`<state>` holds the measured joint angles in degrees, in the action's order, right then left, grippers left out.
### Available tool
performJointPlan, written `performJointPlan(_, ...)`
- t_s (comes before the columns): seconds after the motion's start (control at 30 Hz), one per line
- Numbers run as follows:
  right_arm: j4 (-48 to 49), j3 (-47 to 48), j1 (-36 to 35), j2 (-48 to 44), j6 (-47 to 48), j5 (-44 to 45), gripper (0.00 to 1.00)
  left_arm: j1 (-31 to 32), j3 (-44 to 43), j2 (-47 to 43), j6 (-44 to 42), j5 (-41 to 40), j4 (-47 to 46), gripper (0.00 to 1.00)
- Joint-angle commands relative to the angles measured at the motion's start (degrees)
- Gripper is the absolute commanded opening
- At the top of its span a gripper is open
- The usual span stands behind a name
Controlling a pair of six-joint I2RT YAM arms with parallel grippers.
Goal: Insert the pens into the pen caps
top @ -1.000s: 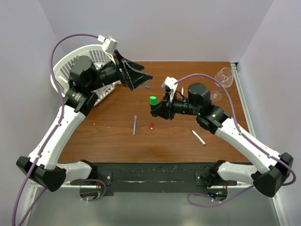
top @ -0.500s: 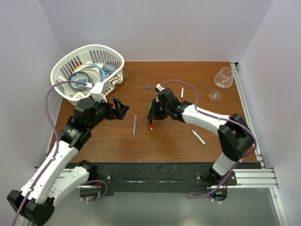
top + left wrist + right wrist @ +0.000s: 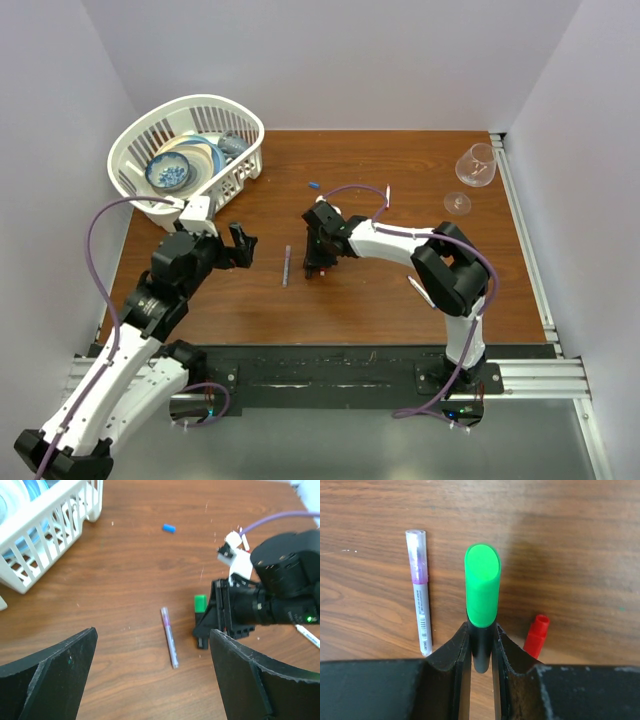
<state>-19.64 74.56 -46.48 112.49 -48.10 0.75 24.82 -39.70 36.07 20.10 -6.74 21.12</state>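
My right gripper (image 3: 481, 650) is shut on the stubby black marker (image 3: 482, 592), whose green end points up, low over the table. A red cap (image 3: 536, 636) lies just to the right of it, and the thin purple pen (image 3: 420, 605) to the left. In the top view the right gripper (image 3: 314, 262) is beside the purple pen (image 3: 286, 265). My left gripper (image 3: 243, 245) is open and empty, left of that pen (image 3: 169, 636). A blue cap (image 3: 314, 185) lies further back. A white pen (image 3: 388, 194) lies behind the right arm.
A white dish basket (image 3: 240, 170) with bowls stands at the back left, its wall also in the left wrist view (image 3: 50, 520). One clear glass stands at the back right. The right forearm (image 3: 400, 245) stretches across the table's middle.
My left arm came down from beside the basket, still well above the table, left of the purple pen. My right gripper carried the marker left and down, next to the red cap.
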Motion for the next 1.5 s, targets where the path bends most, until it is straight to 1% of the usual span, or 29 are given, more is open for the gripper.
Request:
performJointPlan(0.0,-4.78,2.07,-0.80,-0.52,-5.07,3.99,0.14,-0.21,1.12,-1.10,-1.82,-1.61,-3.28,1.00)
performJointPlan(0.03,-5.49,2.34,-0.81,-0.43,-5.69,4.60,0.18,-0.21,1.03,-0.31,-1.73,-1.69,-2.76,1.00)
performJointPlan(0.07,-6.11,2.60,-0.81,-0.60,-6.04,4.96,0.20,-0.12,-0.10,0.22,-1.55,-2.13,-0.84,1.00)
performJointPlan(0.13,-7.34,2.78,-0.72,-1.04,-6.48,4.78,0.24,-0.21,-0.90,0.84,-1.20,-3.27,-0.12,1.00)
performJointPlan(0.17,-7.78,3.04,-0.72,-1.13,-6.57,4.35,0.28,-0.21,-0.47,0.58,-1.11,-3.28,-0.55,1.00)
performJointPlan(0.2,-8.83,3.30,-0.72,-1.30,-6.31,3.56,0.29,-0.21,-0.20,0.23,-1.29,-2.67,-1.08,1.00)
performJointPlan(0.23,-9.80,3.74,-0.72,-1.65,-6.05,3.73,0.30,-0.21,0.06,-0.47,-1.38,-2.23,-1.43,1.00)
performJointPlan(0.27,-11.55,4.70,-0.72,-2.00,-5.61,3.99,0.36,-0.21,0.76,-0.74,-1.55,-1.87,-2.48,1.00)
performJointPlan(0.37,-14.54,6.29,-0.63,-3.94,-3.15,5.75,0.42,-0.21,0.59,-1.01,-1.46,-0.56,-2.75,1.00)
performJointPlan(0.43,-15.42,6.91,-0.37,-5.51,0.27,6.71,0.46,-0.21,1.03,-1.09,-1.46,0.41,-3.19,1.00)
performJointPlan(0.57,-18.93,8.32,1.38,-9.64,8.09,9.26,0.48,-0.21,2.00,-1.62,-0.77,1.38,-4.86,1.00)
performJointPlan(0.6,-19.21,7.97,1.74,-10.79,13.76,10.31,0.50,-0.21,2.17,-1.88,0.11,1.90,-5.13,1.00)
performJointPlan(0.63,-19.91,7.44,2.53,-11.67,16.34,14.15,0.52,-0.21,2.52,-1.97,0.47,2.26,-5.39,1.00)
performJointPlan(0.67,-22.00,6.39,3.23,-13.16,18.98,15.32,0.53,-0.21,2.53,-2.06,0.21,2.96,-5.48,1.00)
performJointPlan(0.7,-23.50,6.03,4.02,-13.52,24.83,16.11,0.53,-0.21,2.44,-2.24,-0.06,4.01,-5.31,1.00)
performJointPlan(0.73,-24.91,5.77,6.03,-13.96,27.68,16.03,0.53,-0.21,2.18,-2.50,-0.15,3.93,-5.04,1.00)
performJointPlan(0.8,-30.18,4.19,7.97,-15.19,31.99,18.83,0.53,-0.21,2.09,-3.37,0.20,3.41,-4.69,1.00)
performJointPlan(0.87,-33.87,1.92,10.35,-16.15,33.85,18.50,0.54,-0.21,2.52,-3.90,0.73,3.84,-5.13,1.00)
performJointPlan(0.97,-35.72,-1.79,13.42,-18.62,39.02,16.13,0.55,-0.21,2.44,-3.65,0.73,4.45,-5.04,1.00)
performJointPlan(1.07,-38.97,-2.14,16.59,-16.60,42.19,15.86,0.55,-0.21,2.09,-2.85,0.64,5.16,-4.86,1.00)
performJointPlan(1.1,-39.07,-2.58,17.47,-16.34,43.25,13.07,0.55,-0.21,2.26,-2.42,0.64,5.42,-5.04,1.00)
performJointPlan(1.13,-39.07,-3.37,18.87,-16.16,44.22,12.17,0.53,-0.21,2.26,-2.15,0.64,5.77,-5.13,1.00)
performJointPlan(1.27,-38.55,-5.65,22.13,-16.60,47.65,10.06,0.49,-0.21,1.82,-1.10,0.56,6.48,-4.60,1.00)
performJointPlan(1.3,-38.46,-6.01,22.92,-16.77,47.74,9.80,0.45,-0.21,1.82,-1.27,0.56,6.39,-4.60,1.00)
performJointPlan(1.33,-38.20,-6.62,24.32,-17.21,47.74,9.10,0.44,-0.21,1.91,-1.27,0.56,6.39,-4.69,1.00)
performJointPlan(1.37,-37.41,-6.63,24.85,-17.30,49.48,8.22,0.44,-0.12,2.00,-1.36,0.47,6.39,-4.78,1.00)
performJointPlan(1.47,-37.23,-5.75,25.91,-16.78,50.38,5.58,0.43,-0.21,2.09,-1.27,0.29,6.48,-4.86,0.99)
